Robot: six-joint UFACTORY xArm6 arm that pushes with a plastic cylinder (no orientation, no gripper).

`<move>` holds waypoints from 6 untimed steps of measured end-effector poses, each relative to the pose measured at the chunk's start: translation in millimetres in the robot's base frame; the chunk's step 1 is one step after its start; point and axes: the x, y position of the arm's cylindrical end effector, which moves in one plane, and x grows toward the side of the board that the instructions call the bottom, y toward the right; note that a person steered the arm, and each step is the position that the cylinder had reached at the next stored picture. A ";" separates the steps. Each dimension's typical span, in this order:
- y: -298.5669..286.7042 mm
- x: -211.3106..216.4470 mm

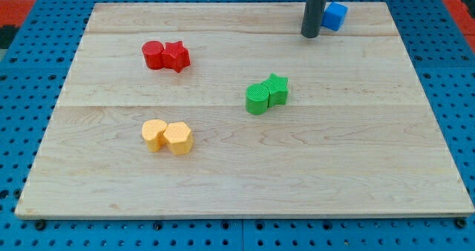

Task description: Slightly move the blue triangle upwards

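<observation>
A blue block (335, 16) lies near the board's top edge, right of centre; the rod hides only a little of its left edge, and it is plainly a cube. My tip (310, 35) rests on the board just left of and slightly below the blue block, close against its left side.
A red cylinder (154, 54) and red star (177, 56) touch at upper left. A green cylinder (257, 99) and green star (277, 89) touch at centre. Two yellow blocks (167, 137) touch at lower left. The wooden board (245, 184) lies on a blue pegboard.
</observation>
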 end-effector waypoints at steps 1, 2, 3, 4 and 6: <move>0.0 -3.7; 0.0 -6.9; -3.8 -12.7; -8.7 -23.1; 21.4 -0.8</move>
